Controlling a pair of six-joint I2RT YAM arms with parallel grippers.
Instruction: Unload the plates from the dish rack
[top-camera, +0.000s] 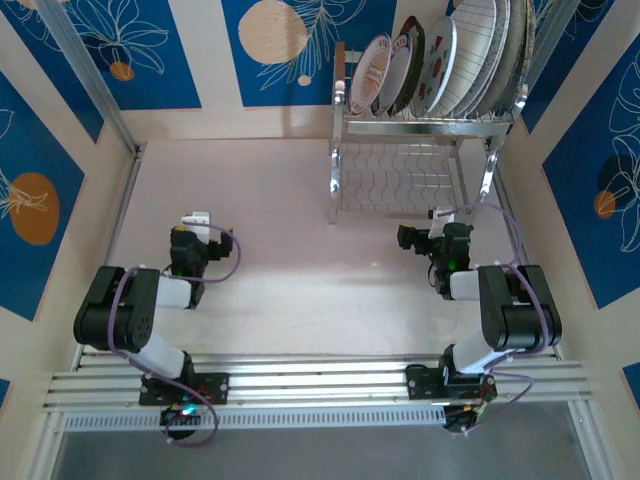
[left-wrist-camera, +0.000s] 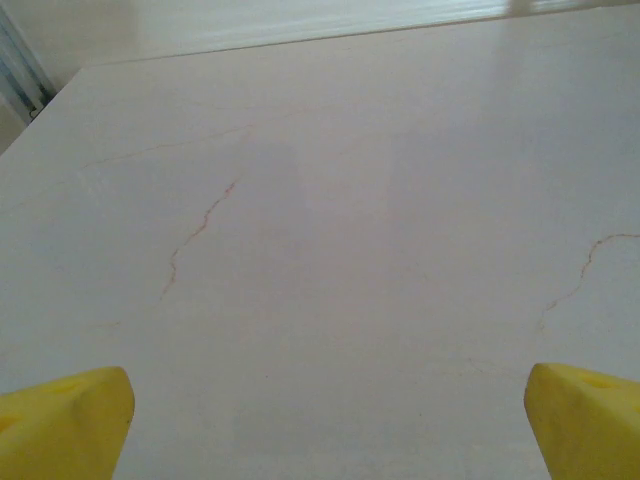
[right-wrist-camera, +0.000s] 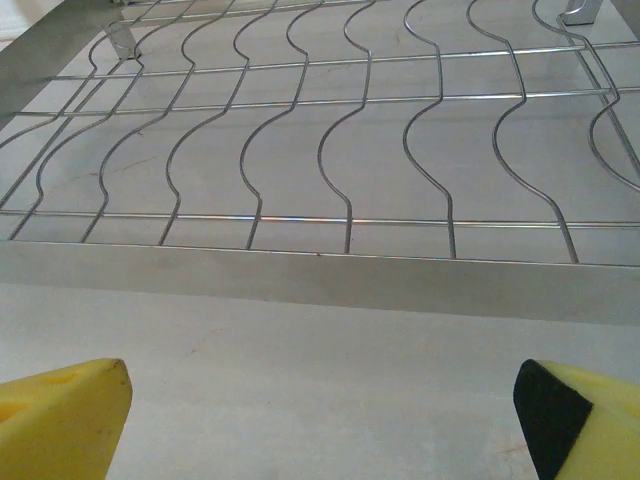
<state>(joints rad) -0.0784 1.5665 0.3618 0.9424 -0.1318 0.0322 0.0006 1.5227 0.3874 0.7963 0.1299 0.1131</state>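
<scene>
My left jaws and my right jaws both stand released, empty, over the counter (top-camera: 270, 210). The dish rack (top-camera: 430, 125) sits at one o'clock, the plates (top-camera: 470, 55) upright in its upper tier. My right jaws face its lower shelf (right-wrist-camera: 345, 220).

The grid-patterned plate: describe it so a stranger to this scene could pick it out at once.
Find the chrome dish rack at the far right of the table. In its upper tier, standing on edge, the grid-patterned plate is the large one just right of the red-spotted plate. It alone carries fine crossed lines on white.
</scene>
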